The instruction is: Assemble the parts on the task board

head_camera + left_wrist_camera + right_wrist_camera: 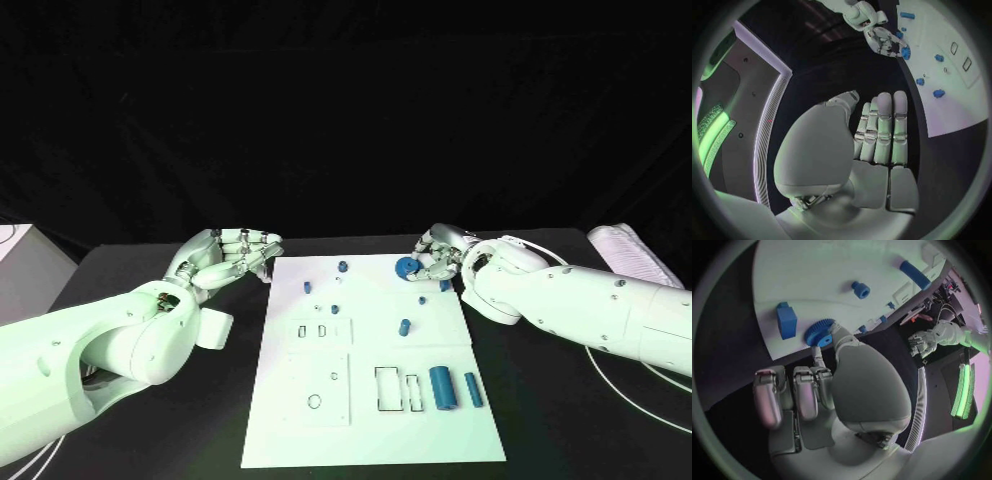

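Note:
The white task board [375, 420] lies in the middle of the black table. My right hand [450, 255] is at the board's far right edge and pinches a blue gear [408, 267] between thumb and a finger, low over the board; the right wrist view shows the gear [819, 332] beside a blue block [786, 320]. My left hand [228, 255] hovers off the board's far left corner, its fingers [882, 130] side by side and holding nothing. Small blue pegs [329, 310] stand on the far half, and two blue cylinders [441, 386] lie near the right front.
A white ribbed object [635, 255] lies at the table's far right. A pale box [29, 270] stands off the table's left edge. Outlined slots [389, 388] mark the board's near half. Bare black table flanks the board on both sides.

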`<state>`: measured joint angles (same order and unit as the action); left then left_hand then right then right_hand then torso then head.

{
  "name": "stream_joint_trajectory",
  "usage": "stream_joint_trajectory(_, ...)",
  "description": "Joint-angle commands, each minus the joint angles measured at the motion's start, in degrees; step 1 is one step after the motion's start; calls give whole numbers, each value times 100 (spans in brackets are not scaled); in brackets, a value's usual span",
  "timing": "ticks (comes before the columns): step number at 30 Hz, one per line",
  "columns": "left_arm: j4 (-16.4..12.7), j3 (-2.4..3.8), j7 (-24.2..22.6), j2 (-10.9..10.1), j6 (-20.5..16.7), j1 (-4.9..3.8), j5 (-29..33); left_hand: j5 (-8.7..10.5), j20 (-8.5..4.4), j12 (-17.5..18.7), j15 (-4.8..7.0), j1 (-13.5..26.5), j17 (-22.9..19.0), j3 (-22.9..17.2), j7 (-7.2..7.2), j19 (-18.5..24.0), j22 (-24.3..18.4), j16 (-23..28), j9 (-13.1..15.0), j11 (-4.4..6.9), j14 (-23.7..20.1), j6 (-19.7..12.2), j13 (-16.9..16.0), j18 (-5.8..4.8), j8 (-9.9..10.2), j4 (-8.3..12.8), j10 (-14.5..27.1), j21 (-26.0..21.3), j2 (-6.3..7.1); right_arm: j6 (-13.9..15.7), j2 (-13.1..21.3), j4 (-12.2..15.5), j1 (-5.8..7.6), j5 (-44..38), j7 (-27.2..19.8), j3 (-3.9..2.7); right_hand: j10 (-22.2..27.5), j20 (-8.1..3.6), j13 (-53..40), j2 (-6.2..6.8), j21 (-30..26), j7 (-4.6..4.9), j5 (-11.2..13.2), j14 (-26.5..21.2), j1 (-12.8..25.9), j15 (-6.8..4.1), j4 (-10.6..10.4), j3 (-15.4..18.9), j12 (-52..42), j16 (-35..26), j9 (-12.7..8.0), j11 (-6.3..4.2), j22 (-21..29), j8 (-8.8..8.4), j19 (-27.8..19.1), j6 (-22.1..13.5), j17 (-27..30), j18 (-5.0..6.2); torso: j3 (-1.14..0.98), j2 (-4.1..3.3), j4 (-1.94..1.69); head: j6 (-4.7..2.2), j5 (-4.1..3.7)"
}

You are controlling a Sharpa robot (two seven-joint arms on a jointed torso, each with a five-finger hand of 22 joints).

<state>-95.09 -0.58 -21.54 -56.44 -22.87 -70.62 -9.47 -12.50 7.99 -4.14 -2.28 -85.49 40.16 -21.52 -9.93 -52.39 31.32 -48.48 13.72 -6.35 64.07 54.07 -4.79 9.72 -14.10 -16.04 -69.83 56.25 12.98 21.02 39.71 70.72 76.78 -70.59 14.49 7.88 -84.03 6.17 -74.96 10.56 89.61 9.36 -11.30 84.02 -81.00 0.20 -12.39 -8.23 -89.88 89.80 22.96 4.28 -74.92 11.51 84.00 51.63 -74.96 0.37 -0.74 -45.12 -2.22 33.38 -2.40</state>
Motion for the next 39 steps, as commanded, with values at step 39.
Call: stream_joint_trajectory(39,2,4,25,-3,100,-7,6,38,6,27,-6,-4,8,-42,-14,47,14,-22,13,5,-49,-50,-7,75,28,-3,61,42,1,188,-151,-8,-9,-445,279,17,-597,-7,-1504,7,39,-84,-22,598,-178,-20,-154,-369,-12,20,-25,-28,-1508,121,600,268,-1504,-37,-4,-4,0,-10,-10)
